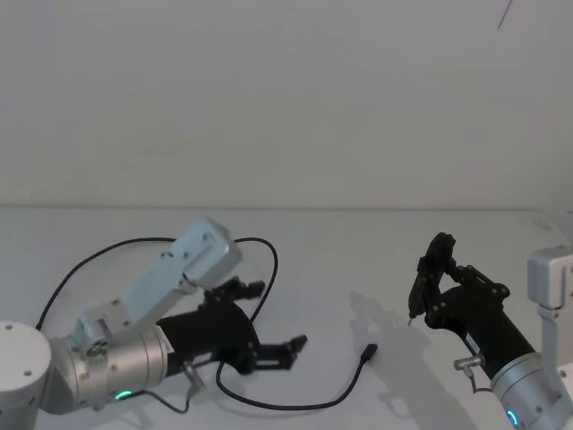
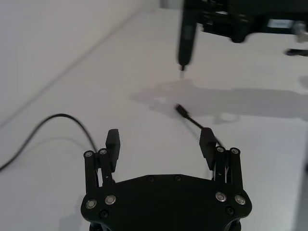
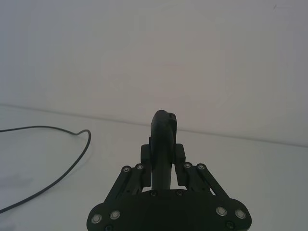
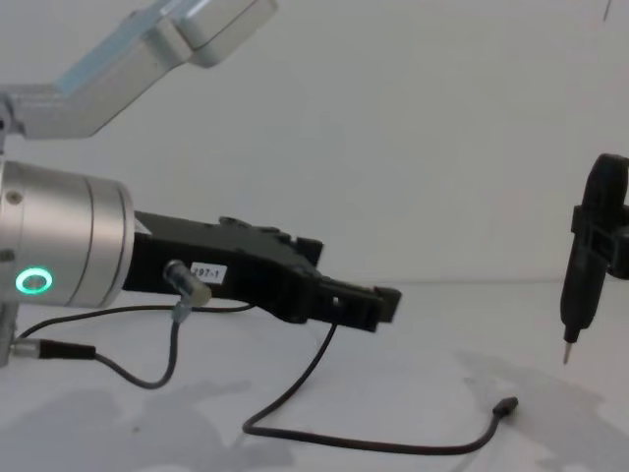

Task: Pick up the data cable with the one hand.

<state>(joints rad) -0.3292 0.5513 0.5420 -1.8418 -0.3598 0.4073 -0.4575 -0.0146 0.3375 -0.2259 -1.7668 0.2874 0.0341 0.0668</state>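
The data cable (image 1: 295, 408), a thin black cord, loops across the white table and ends in a small dark plug (image 1: 367, 352). My left gripper (image 1: 276, 315) hovers over the cord's middle stretch, open, with nothing between its fingers. In the left wrist view the plug (image 2: 179, 108) lies ahead of the left gripper (image 2: 160, 137), and the cord runs back under one finger (image 2: 207, 139). The chest view shows the left gripper (image 4: 378, 300) above the cable (image 4: 324, 442). My right gripper (image 1: 443, 291) is off to the right, shut on a black pen-shaped tool (image 1: 428, 278), tip down.
The pen tool's metal tip (image 4: 567, 352) hangs above the table (image 4: 432, 393) just right of the plug (image 4: 506, 405). A white wall stands behind the table. The far loop of cable (image 3: 57, 178) trails off to the left.
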